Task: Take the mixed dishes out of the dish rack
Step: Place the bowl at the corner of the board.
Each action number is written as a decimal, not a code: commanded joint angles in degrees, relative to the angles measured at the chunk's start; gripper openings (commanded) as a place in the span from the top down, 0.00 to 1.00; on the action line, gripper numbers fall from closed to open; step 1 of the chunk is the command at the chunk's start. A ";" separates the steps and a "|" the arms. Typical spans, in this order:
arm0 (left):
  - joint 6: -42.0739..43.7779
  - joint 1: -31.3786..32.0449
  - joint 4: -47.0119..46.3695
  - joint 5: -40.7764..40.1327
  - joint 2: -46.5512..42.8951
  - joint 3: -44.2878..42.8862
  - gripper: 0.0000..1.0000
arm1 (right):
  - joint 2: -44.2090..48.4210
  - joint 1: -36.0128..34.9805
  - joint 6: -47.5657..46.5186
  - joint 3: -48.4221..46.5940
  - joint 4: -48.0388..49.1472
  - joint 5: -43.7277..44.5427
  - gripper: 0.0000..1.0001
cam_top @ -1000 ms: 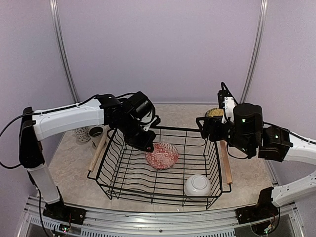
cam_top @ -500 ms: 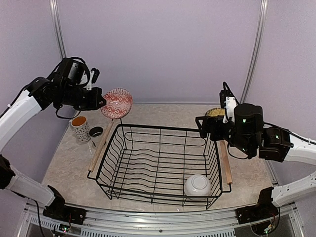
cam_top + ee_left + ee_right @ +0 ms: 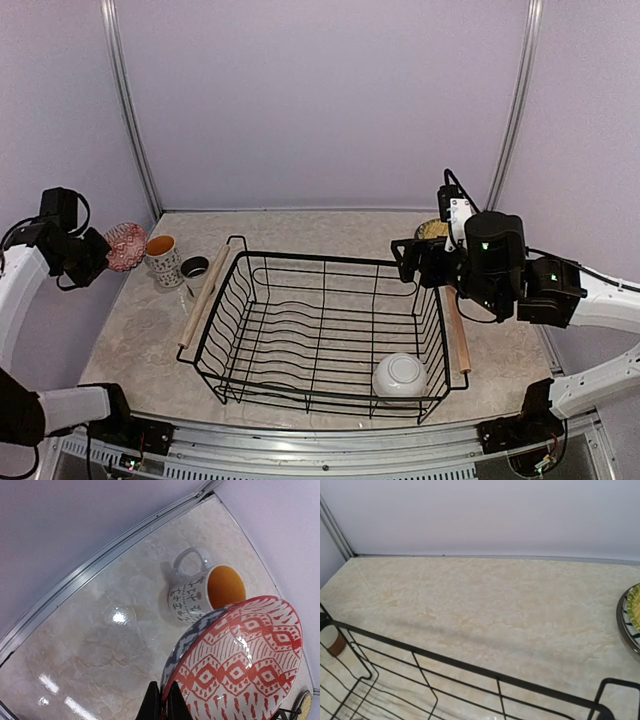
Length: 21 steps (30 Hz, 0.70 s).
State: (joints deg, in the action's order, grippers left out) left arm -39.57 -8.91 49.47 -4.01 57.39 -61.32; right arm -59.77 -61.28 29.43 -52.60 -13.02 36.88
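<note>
My left gripper is shut on the rim of the blue-patterned bowl, red inside, and holds it tilted at the table's far left, just left of the tall patterned cup. In the left wrist view the fingertips pinch the bowl above the marble, with the cup behind it. The dish rack holds the white bowl at its front right. My right gripper hovers over the rack's back right corner; its fingers do not show.
The cup with a dark inside stands beside the tall cup, left of the rack's wooden handle. The striped plate with the yellow mat lies behind the right gripper and shows at the right wrist view's edge.
My left arm lifted the patterned bowl out of the rack, carried it up and left, then brought it to the far left beside the tall cup. The right arm barely moved.
</note>
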 commanded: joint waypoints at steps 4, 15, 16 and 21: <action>-13.60 -12.23 -6.15 11.79 2.05 12.79 1.00 | -0.61 0.90 -0.46 -0.44 0.21 -0.21 0.02; -18.90 -11.62 -12.37 6.48 7.07 19.20 0.97 | -0.43 0.90 -0.12 0.39 1.18 -0.28 0.01; -19.27 -11.56 -12.73 6.49 7.79 19.08 0.96 | -0.58 0.90 -0.16 0.33 1.30 -0.40 0.01; -21.10 -8.81 -13.81 1.20 11.55 18.12 0.93 | -0.68 0.94 -0.11 0.26 1.24 -0.65 0.01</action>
State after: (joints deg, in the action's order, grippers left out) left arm -58.00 -19.59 39.18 1.34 67.31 -42.52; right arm -60.23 -60.95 29.43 -52.60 -12.51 36.56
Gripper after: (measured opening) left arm 0.061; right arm 0.986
